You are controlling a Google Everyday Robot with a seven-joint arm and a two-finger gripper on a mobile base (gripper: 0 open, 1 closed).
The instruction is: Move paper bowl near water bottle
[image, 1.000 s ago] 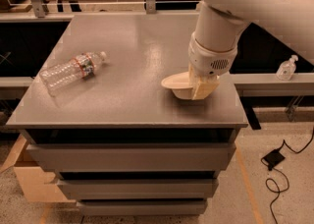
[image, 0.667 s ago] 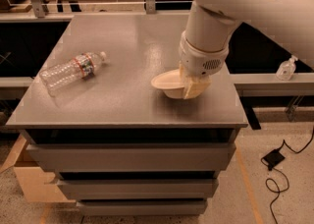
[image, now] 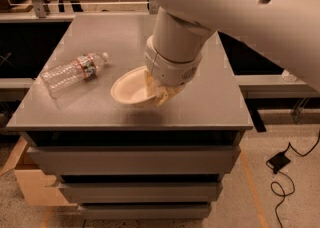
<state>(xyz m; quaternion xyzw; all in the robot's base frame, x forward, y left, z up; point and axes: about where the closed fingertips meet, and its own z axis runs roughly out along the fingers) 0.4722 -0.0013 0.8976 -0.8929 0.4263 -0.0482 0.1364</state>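
- Grips the bowl [image: 128, 88] at its right rim with the gripper [image: 160, 94], tan fingers [image: 152, 90] closed on the paper.
- Hides most of the gripper, and the bowl's right edge, under the thick white wrist of the arm [image: 240, 9].
- Holds the bowl tilted, open side up and to the left, over the front middle of the table [image: 215, 97], with a shadow below it.
- Cannot tell whether the bowl's low left edge touches the table.
- Shows the bottle [image: 72, 71] on its side at the table's left, cap toward the bowl, near it but apart.
- Cuts the arm off at the top and right edges.
- Blocks the table's far right corner behind the arm.
- Shows drawers [image: 130, 159] under the table and an adapter [image: 278, 161] on the floor at right, its cord running out of view.
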